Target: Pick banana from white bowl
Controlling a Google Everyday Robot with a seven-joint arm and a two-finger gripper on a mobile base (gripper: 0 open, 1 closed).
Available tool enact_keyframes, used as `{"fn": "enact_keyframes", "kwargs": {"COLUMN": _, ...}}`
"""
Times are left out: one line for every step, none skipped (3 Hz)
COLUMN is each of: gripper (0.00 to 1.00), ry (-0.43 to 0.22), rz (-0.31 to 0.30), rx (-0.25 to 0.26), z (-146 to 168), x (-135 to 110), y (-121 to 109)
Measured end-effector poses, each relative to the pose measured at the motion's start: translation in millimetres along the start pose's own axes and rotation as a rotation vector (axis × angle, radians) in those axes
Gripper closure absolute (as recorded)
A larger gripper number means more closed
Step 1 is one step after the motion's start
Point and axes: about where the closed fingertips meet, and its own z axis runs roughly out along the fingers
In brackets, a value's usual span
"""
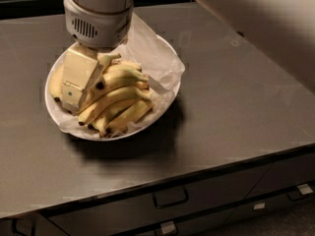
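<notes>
We see the gripper [74,86], a cream-coloured blocky part under a round pale-grey wrist housing with a vent grille [98,18], still above the left side of the wide, shallow white bowl [162,48]. The bowl is lined with crinkled translucent white paper [157,65] and sits on a dark grey countertop [236,107].

The short, plump, pale-yellow banana [55,82] lies at the bowl's left edge. Its body shows just left of the gripper block, with a dark tip low by the rim. Part of it is hidden behind the block. A pale greenish stem sticks out on the block's upper right side, and we cannot be sure that it belongs to this banana. We cannot tell whether the gripper has closed on the banana or stands apart from it.

Just right of the gripper lies a heap of longer yellow bananas [118,100], stacked side by side across the middle of the bowl. A broad pale arm casing [261,28] crosses the upper right corner. Below the counter's front edge we see dark drawers with handles [170,199].
</notes>
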Motion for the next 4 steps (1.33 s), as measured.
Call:
{"fn": "enact_keyframes", "kwargs": {"gripper": 0.00, "ry": 0.064, "rz": 0.028, "rx": 0.006, "z": 10.7, "x": -4.5, "y": -3.6}}
{"fn": "enact_keyframes", "kwargs": {"gripper": 0.00, "ry": 0.117, "rz": 0.054, "rx": 0.024, "z": 18.4, "x": -10.2, "y": -6.4}}
{"fn": "enact_keyframes", "kwargs": {"gripper": 0.00, "ry": 0.149, "rz": 0.089, "rx": 0.038, "z": 25.6, "x": -11.7, "y": -9.4}}
{"fn": "enact_keyframes", "kwargs": {"gripper": 0.00, "ry": 0.162, "rz": 0.112, "rx": 0.034, "z": 34.7, "x": -11.3, "y": -10.7}}
